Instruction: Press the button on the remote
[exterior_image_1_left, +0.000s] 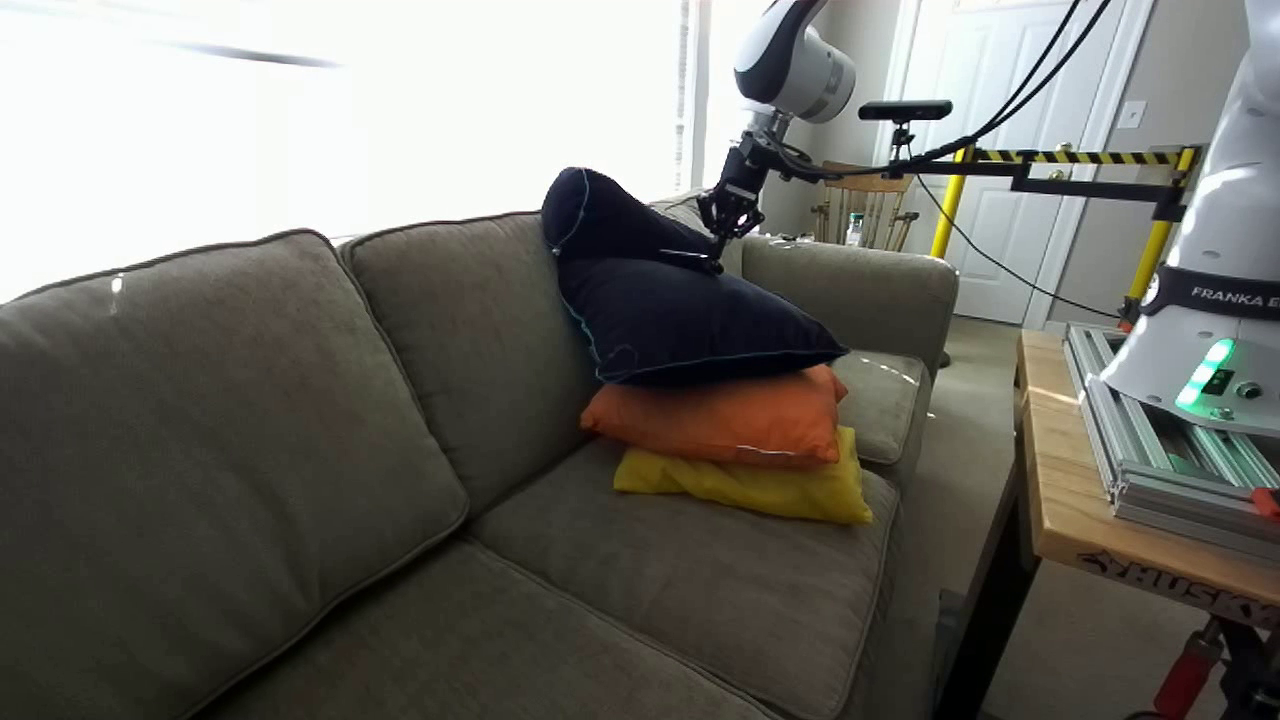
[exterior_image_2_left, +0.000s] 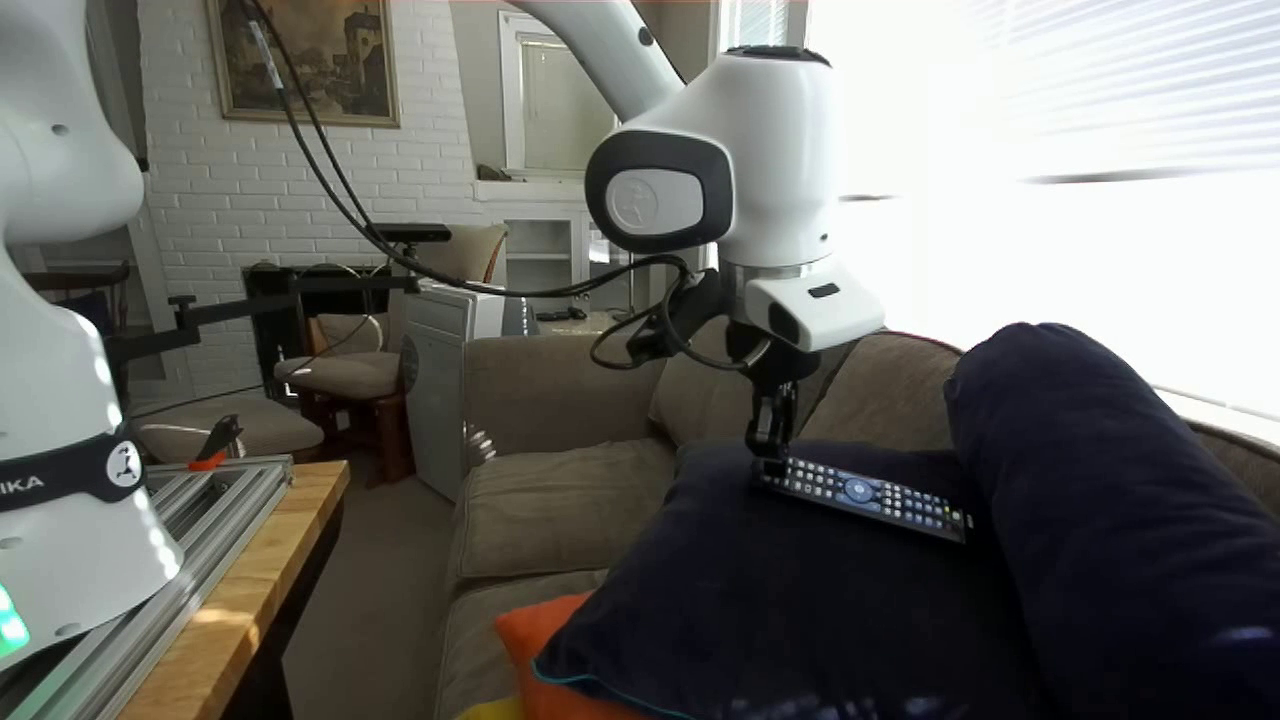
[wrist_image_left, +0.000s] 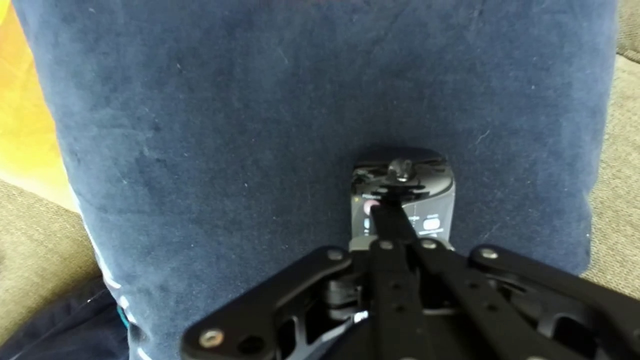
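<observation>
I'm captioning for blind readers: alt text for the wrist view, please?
A closed black gripper extends over one end of a remote on a blue pillow, its tip beside a pinkish button; contact is unclear. Yellow fabric shows at left.

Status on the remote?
Jaws shut. Remote face up on navy pillow, jaws at one end. They hide part of it in wrist view; contact unclear.
</observation>
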